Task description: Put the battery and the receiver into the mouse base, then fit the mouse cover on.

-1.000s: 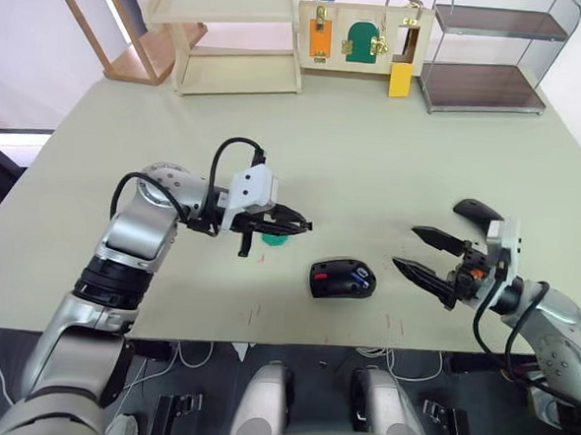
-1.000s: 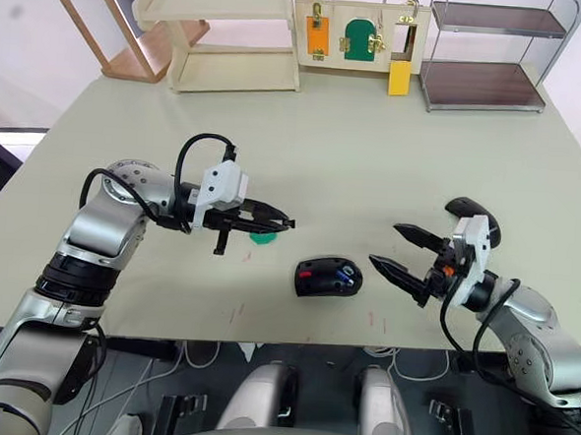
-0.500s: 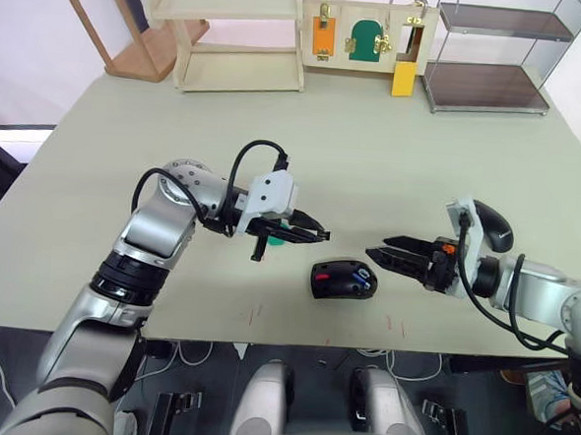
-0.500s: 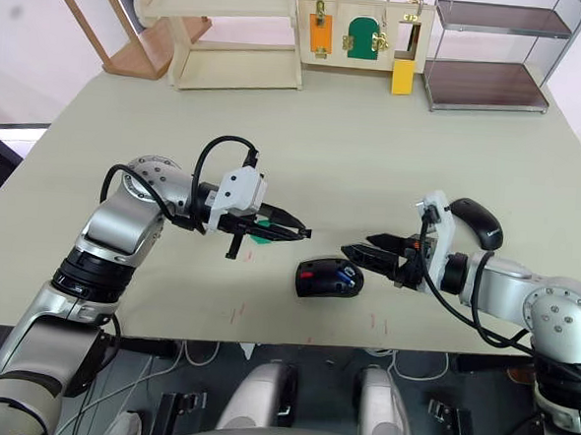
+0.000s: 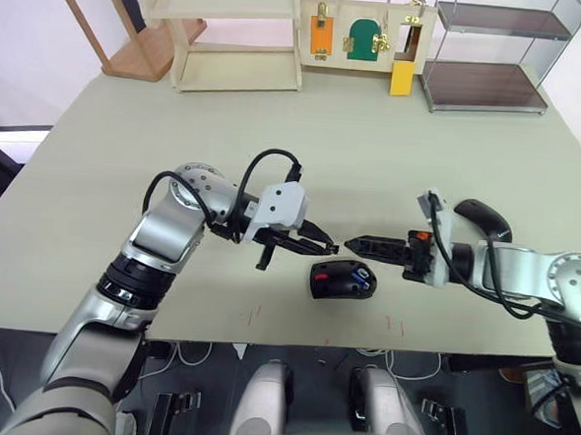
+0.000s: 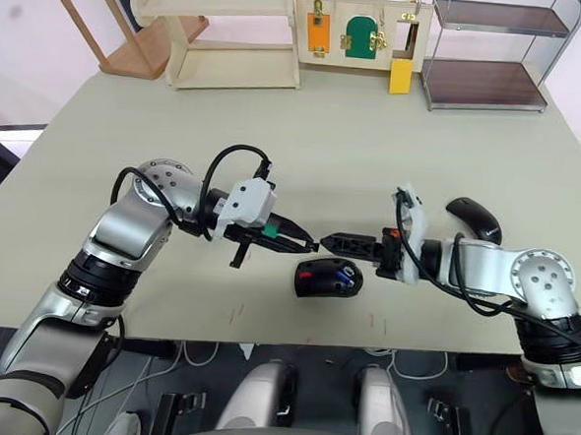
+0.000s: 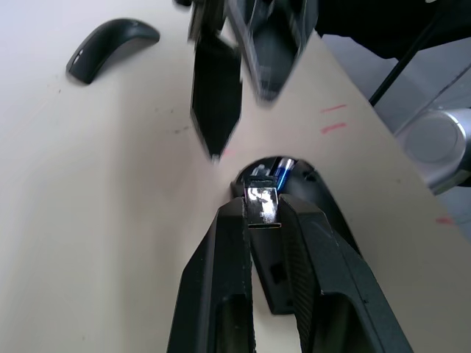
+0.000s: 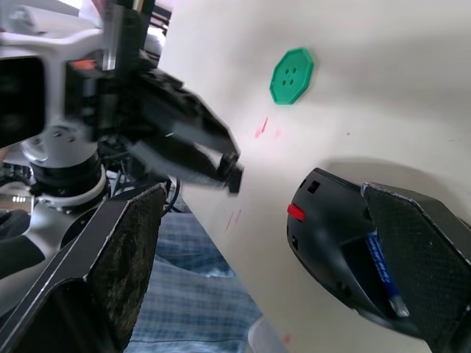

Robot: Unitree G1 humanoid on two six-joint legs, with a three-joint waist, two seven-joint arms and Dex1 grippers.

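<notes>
The left gripper (image 5: 330,247) reaches in from the left side of the table (image 5: 373,154), fingers pinched on the receiver (image 7: 263,205), a tiny silver-and-dark plug held at the fingertips a hand's width above the table near its front edge. In the left wrist view the receiver hangs right over the open end of the mouse base (image 7: 294,243).

Behind the left gripper a flat green octagonal button (image 8: 292,76) lies on the table, largely hidden by the fingers in the head views.

The mouse base (image 5: 343,279) sits near the front edge, about midway along it, below and between the two grippers' tips. Its inner compartment is open upward, with a red part at its left end and the battery (image 5: 361,278), blue, already lying inside toward the right end.

The right gripper (image 5: 353,244) reaches in from the right, its tips almost meeting the left gripper's above the base. The right wrist view shows its two fingers spread apart, holding nothing, with the base and battery beyond them at the right.

The mouse cover (image 5: 484,218) lies on the table toward the right edge, behind the right forearm, well apart from the base.
</notes>
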